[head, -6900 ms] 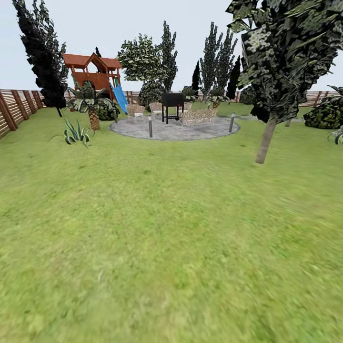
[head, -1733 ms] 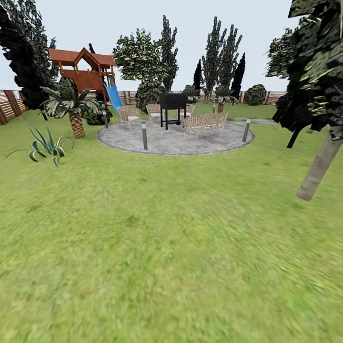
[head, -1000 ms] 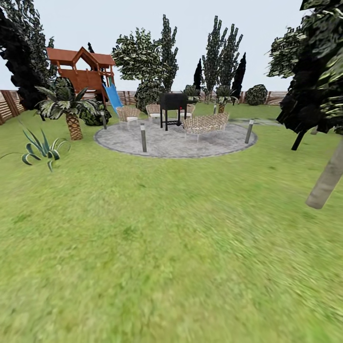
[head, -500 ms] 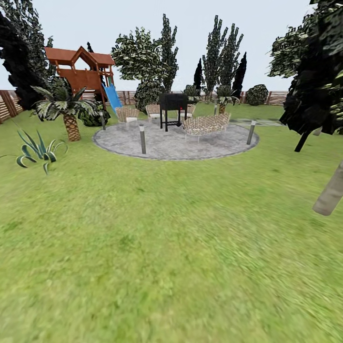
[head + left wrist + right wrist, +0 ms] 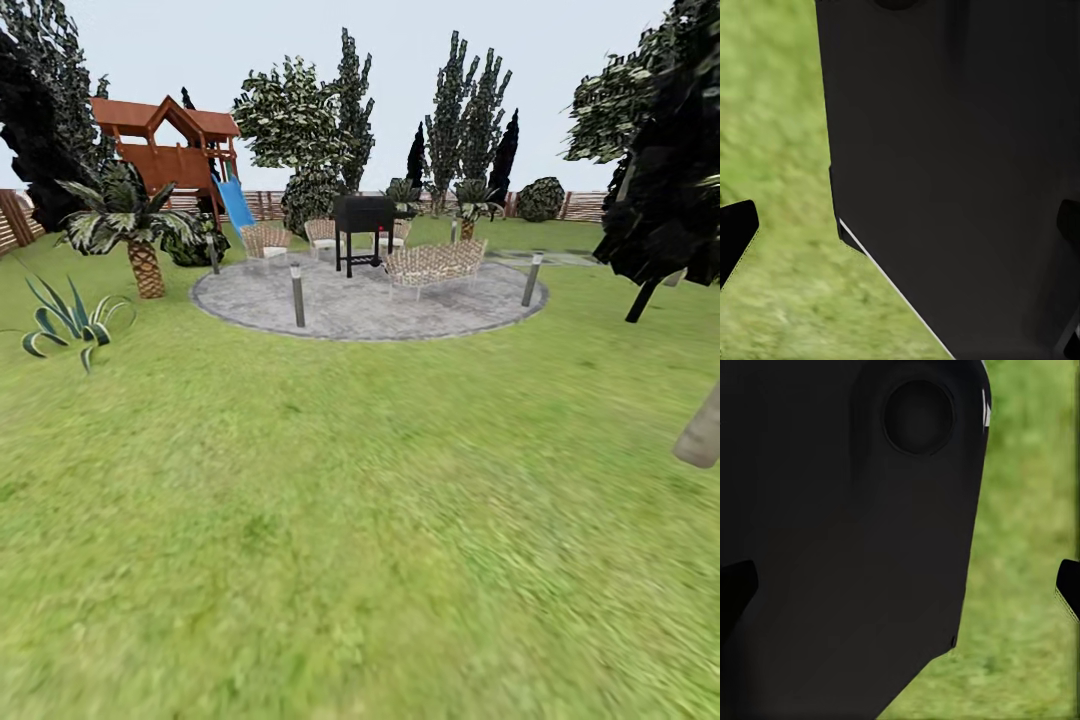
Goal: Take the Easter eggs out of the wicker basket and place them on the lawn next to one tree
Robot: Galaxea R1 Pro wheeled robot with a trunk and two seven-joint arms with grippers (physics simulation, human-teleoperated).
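Lawn (image 5: 330, 520) spreads across the whole foreground of the head view, running up to a round grey paved patch (image 5: 368, 300) with wicker chairs and a black grill (image 5: 363, 215). A pale leaning tree trunk (image 5: 700, 435) stands at the right edge. In both wrist views dark robot body hides most of each gripper, so I cannot tell how wide their fingers stand

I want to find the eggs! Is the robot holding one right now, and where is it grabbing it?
It cannot be told. In both wrist views a dark robot part blocks the space between the fingers; beside it is lawn, no egg.
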